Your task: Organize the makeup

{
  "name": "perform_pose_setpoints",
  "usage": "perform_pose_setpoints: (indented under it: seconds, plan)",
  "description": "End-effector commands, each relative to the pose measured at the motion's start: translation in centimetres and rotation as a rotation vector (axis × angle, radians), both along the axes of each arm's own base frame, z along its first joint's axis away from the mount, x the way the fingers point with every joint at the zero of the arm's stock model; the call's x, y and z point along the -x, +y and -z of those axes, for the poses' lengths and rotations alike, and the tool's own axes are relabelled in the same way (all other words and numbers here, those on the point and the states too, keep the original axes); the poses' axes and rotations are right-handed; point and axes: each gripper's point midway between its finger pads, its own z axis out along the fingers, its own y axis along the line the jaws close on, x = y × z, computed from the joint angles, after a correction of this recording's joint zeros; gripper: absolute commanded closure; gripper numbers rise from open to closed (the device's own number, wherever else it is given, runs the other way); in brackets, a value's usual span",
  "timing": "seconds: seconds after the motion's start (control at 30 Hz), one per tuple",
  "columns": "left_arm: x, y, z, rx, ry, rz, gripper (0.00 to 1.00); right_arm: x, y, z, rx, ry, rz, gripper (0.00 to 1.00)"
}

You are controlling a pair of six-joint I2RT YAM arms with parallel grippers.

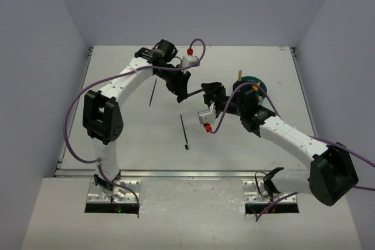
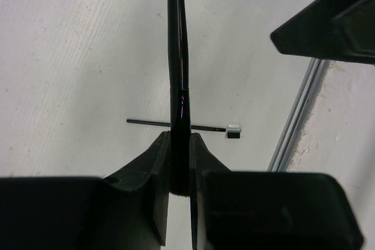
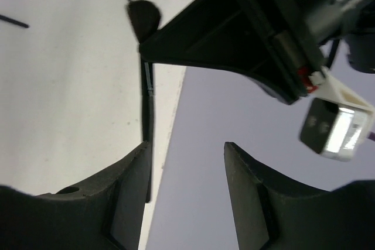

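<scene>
1. Holding a thin black brush tight in the left pincer, up in the air over the desk.
2. Meeting the right pincer there, jaws apart, gripping nothing yet. Brush right beside one of its fingers; touching or not, hard to tell.
3. Looks like handing the brush from one arm to the other, and only part way through that.
4. Done, at a guess: some makeup put in the round teal pot behind the right arm. Can see a wooden stick poking up out of it and an orange bit by the rim. Rest of the inside hidden by the arm, so no telling which part of the pot.
5. Left to do: two black brushes lying flat on the desk, one near the middle, one close by the left arm, well apart. Need picking up and putting away too, after the held one.
</scene>
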Motion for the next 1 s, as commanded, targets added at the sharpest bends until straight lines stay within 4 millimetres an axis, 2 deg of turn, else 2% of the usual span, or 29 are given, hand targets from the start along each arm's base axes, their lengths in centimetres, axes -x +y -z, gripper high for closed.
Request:
perform_pose_setpoints:
  seconds: [0.0, 0.13, 0.3, 0.37, 0.53, 0.8, 0.97]
  plan:
    - [-0.1, -1.4, -3.7, 0.082, -0.08, 0.027, 1.0, 0.0, 0.0, 2.1, 0.047, 0.025, 0.008, 0.46]
    - [0.5, -1.5, -4.6, 0.102, -0.086, 0.038, 1.0, -1.5, 0.0, 1.2, 0.025, -0.014, 0.051, 0.44]
    - [1.0, -1.1, -3.9, 0.085, -0.081, 0.043, 1.0, -2.1, 0.8, 0.8, 0.004, 0.003, 0.054, 0.43]
    - [1.1, -1.1, -3.9, 0.089, -0.076, 0.04, 1.0, -2.1, 0.9, 1.4, 0.015, 0.016, 0.05, 0.43]
    - [1.2, -2.0, -5.5, 0.139, -0.091, 0.054, 1.0, -2.7, 1.1, 1.9, 0.013, 0.032, 0.062, 0.43]
    - [2.0, -1.8, -4.7, 0.122, -0.061, 0.07, 1.0, -4.2, 1.7, 2.0, 0.009, 0.042, 0.09, 0.44]
    - [1.7, -1.9, -4.6, 0.122, -0.067, 0.064, 1.0, -3.7, 2.0, 3.6, 0.025, 0.102, 0.066, 0.44]
